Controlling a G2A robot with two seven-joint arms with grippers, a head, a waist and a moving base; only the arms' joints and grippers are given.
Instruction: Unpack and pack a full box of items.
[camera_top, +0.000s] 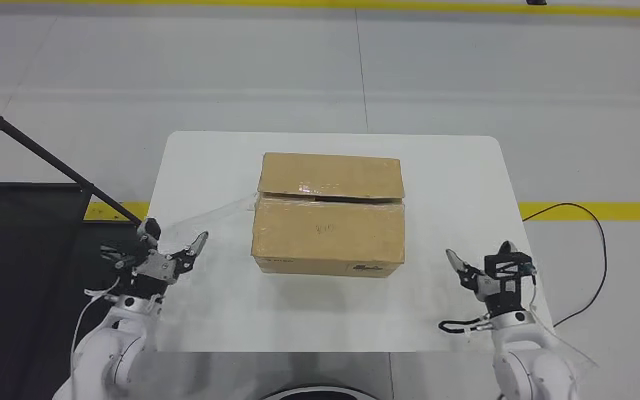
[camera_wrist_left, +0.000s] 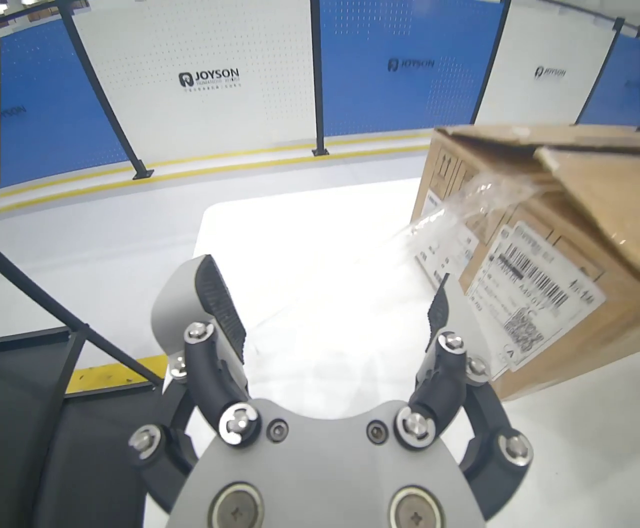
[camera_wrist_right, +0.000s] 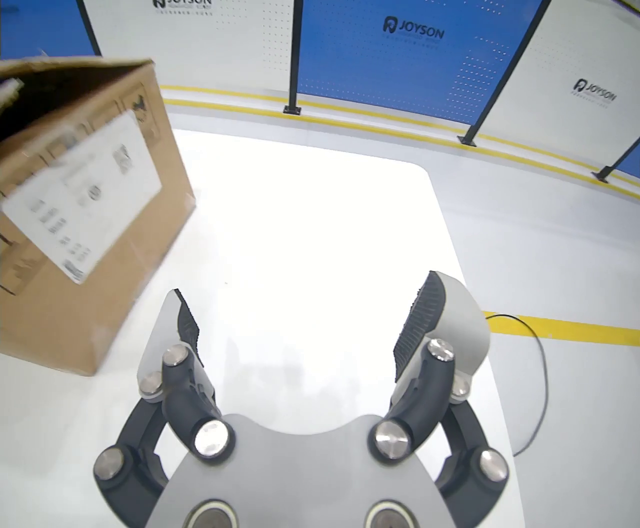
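Brown cardboard box (camera_top: 330, 225) upright between left pincer (camera_top: 178, 240) and right pincer (camera_top: 478, 256), touching neither; top flaps (camera_top: 330, 176) shut, seam slightly parted. From its side, clear tape (camera_wrist_left: 450, 210) trails toward left pincer.

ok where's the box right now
In the top view the box sits mid-table, between the left gripper and right gripper, both open and clear of it.

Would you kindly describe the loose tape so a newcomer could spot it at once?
At the middle of the table stands a box. From the top seam on its side facing the left gripper, a tape strip trails outward. It alone is clear and crinkled.
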